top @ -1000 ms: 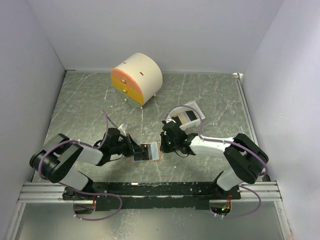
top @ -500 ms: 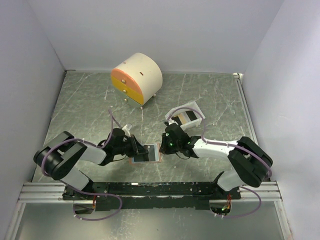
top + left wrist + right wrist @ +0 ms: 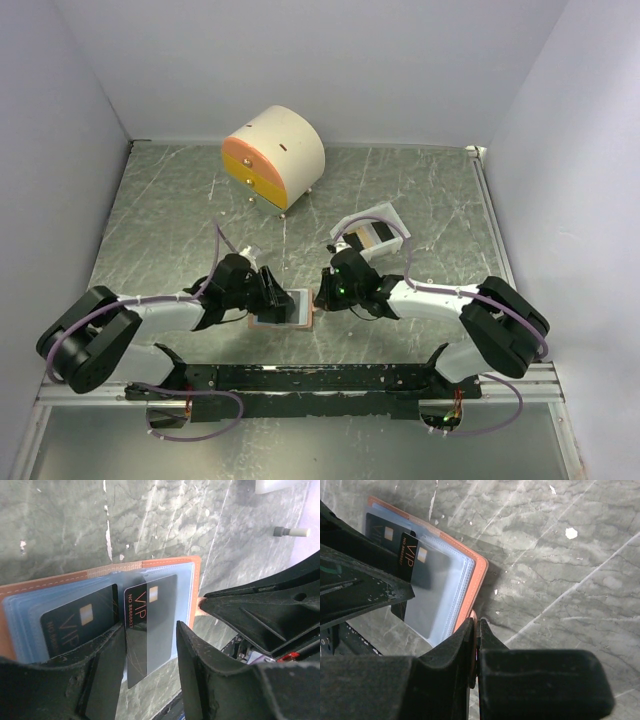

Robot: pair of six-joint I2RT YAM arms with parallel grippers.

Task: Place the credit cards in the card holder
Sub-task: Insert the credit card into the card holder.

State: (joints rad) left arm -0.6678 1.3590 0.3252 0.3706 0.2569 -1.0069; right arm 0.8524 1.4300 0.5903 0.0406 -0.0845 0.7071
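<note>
The salmon card holder [image 3: 170, 561] lies open on the table, its clear sleeves up. One black VIP credit card [image 3: 80, 622] sits in the left sleeve. A second black credit card [image 3: 152, 622] is partway in the right sleeve, its near end sticking out. My left gripper [image 3: 150, 655] is open astride that end; the card rests by the left finger [image 3: 102, 672], apart from the right one. My right gripper [image 3: 476, 630] is shut on a tab at the card holder's [image 3: 476, 577] edge. From above, both grippers [image 3: 275, 293] [image 3: 322, 290] flank the holder [image 3: 283, 312].
A small white tray [image 3: 392, 218] holding more cards stands behind the right arm. A round cream cabinet [image 3: 285, 150] with orange-yellow drawers stands at the back. White walls close in the marbled green table [image 3: 170, 210].
My left gripper has opened and let go of the black card, which now stays in the sleeve. The right gripper has stayed shut on the holder's edge.
</note>
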